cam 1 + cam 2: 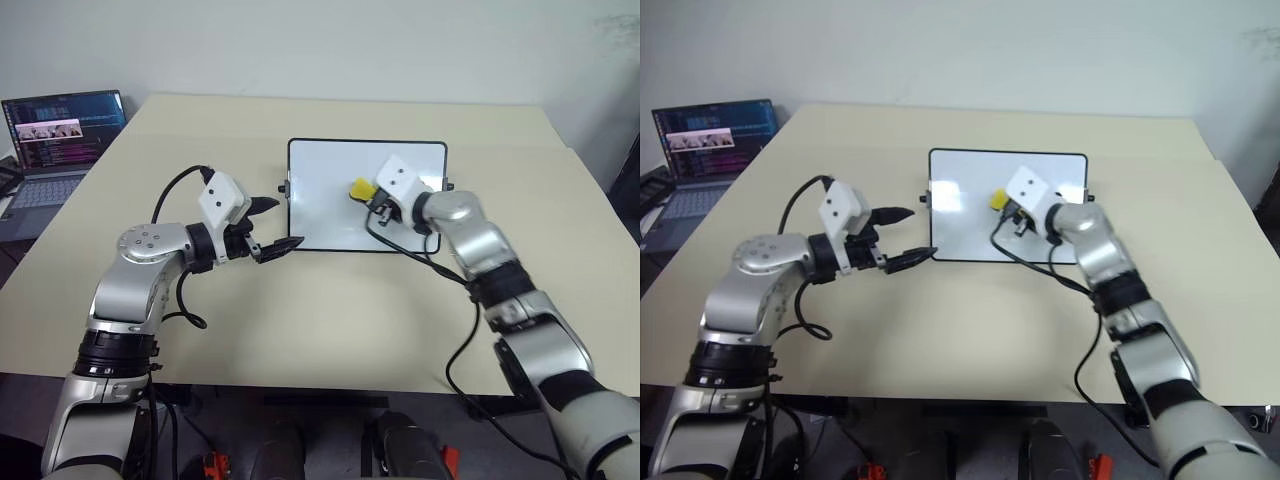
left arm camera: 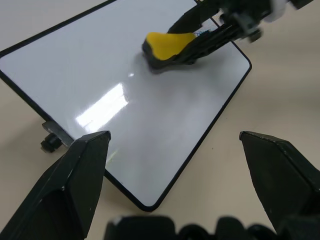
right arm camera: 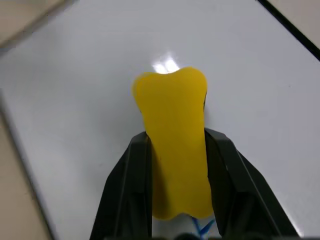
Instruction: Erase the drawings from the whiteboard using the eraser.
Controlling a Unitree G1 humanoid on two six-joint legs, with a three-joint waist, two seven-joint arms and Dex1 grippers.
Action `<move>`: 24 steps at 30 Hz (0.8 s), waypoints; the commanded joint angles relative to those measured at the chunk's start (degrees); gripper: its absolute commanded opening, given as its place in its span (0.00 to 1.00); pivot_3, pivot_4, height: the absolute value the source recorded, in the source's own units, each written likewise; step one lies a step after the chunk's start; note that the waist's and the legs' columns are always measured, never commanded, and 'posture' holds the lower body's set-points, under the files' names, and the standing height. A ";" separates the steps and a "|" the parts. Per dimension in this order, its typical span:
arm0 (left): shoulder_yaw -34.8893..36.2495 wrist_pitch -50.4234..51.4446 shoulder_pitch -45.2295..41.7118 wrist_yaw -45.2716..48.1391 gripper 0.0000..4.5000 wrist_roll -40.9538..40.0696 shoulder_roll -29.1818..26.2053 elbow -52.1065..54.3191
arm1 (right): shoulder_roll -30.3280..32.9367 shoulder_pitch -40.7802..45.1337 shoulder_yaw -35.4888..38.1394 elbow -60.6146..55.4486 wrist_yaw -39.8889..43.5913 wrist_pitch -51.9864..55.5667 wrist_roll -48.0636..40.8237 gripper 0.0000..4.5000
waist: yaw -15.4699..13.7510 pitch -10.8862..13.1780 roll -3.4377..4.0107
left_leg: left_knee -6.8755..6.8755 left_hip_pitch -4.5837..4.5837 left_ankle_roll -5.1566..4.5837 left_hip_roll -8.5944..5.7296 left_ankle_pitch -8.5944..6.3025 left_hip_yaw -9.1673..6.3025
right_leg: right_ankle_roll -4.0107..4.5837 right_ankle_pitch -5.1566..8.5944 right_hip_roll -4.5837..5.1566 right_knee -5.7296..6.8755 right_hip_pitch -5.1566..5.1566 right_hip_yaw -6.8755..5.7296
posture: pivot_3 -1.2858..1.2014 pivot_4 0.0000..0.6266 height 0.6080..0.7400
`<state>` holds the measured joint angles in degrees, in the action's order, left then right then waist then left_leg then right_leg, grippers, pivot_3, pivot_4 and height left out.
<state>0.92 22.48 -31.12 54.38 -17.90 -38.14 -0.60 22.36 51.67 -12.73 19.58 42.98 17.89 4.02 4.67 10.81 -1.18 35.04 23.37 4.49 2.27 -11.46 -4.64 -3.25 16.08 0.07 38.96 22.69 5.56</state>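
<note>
The right gripper (image 3: 175,170) has its two black fingers (image 3: 131,185) clenched on the eraser (image 3: 172,145), one finger pressed to each long side of the yellow block, whose front end sticks out past the fingertips. In the head views the eraser (image 1: 361,188) sits about midway across the whiteboard (image 1: 330,215), near the board's upper middle. From the left wrist view its dark underside faces the glossy surface; whether it touches the board or hangs just above it cannot be told.

The left gripper (image 1: 272,226) is released, its two fingers (image 2: 75,175) spread wide and holding nothing. It hovers over the worktop (image 1: 320,320) just beside the whiteboard's left edge, fingertips pointing toward the lower left corner of the board, apart from the frame.

One whiteboard stands propped up near the middle of the beige worktop, with a thin black frame and a small black knob (image 1: 284,187) on its left side and another on its right. One eraser is present. Of the drawings, one small blue mark (image 3: 204,227) shows on the board just under the rear end of the eraser, between the right fingers; the rest of the board in sight is white with glare spots. One open laptop (image 1: 55,150) with a lit screen stands at the far left, well apart from the board.
</note>
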 commanded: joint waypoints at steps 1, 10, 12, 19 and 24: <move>1.35 -0.95 -0.83 0.33 1.00 -0.35 -0.85 0.02 | 7.54 -2.21 6.29 -12.30 5.74 4.13 -4.90 0.25 | -0.06 0.00 0.01 | 0.00 0.20 0.00 0.00 0.00 -0.01 | 0.01 0.03 0.00 0.01 0.23 -0.03 | 0.52 0.24 1.00; 1.59 -2.11 -1.87 1.44 1.00 -0.24 -1.82 -2.52 | 22.61 -18.13 12.56 -14.85 8.79 -2.64 -5.03 0.25 | 0.01 0.01 0.00 | -0.02 0.50 -0.02 -0.02 -0.01 0.07 | 0.07 0.08 0.02 -0.02 0.53 0.02 | 0.52 0.24 1.00; 1.55 -2.22 -1.99 1.89 1.00 -0.03 -2.24 -2.97 | 25.06 -21.98 14.39 -16.82 9.69 -2.91 -5.95 0.25 | 0.08 0.01 0.00 | -0.02 0.48 -0.02 -0.02 -0.01 0.07 | 0.06 0.08 0.02 -0.01 0.53 0.03 | 0.52 0.24 1.00; 0.76 -3.10 -2.92 1.96 1.00 0.45 -2.02 -4.35 | 27.10 -24.38 17.17 -20.44 7.90 -0.53 -7.25 0.25 | 0.15 0.01 0.00 | 0.03 0.44 -0.01 -0.01 0.00 0.08 | 0.06 0.08 0.01 0.04 0.52 0.05 | 0.52 0.24 1.00; 0.79 -3.08 -2.93 2.02 1.00 0.38 -1.98 -4.17 | 26.65 -22.13 16.05 -20.17 6.80 0.12 -7.19 0.25 | 0.06 0.01 0.00 | 0.06 0.46 -0.01 -0.02 0.00 0.07 | 0.06 0.08 0.02 0.02 0.50 0.04 | 0.52 0.24 1.00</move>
<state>1.01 20.60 -33.01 55.95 -17.40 -39.85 -5.34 48.69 27.71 2.17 0.77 50.57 18.02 -2.89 4.73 10.82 -1.19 35.10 23.83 4.49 2.25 -11.46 -4.56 -3.19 16.15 0.08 38.99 23.19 5.60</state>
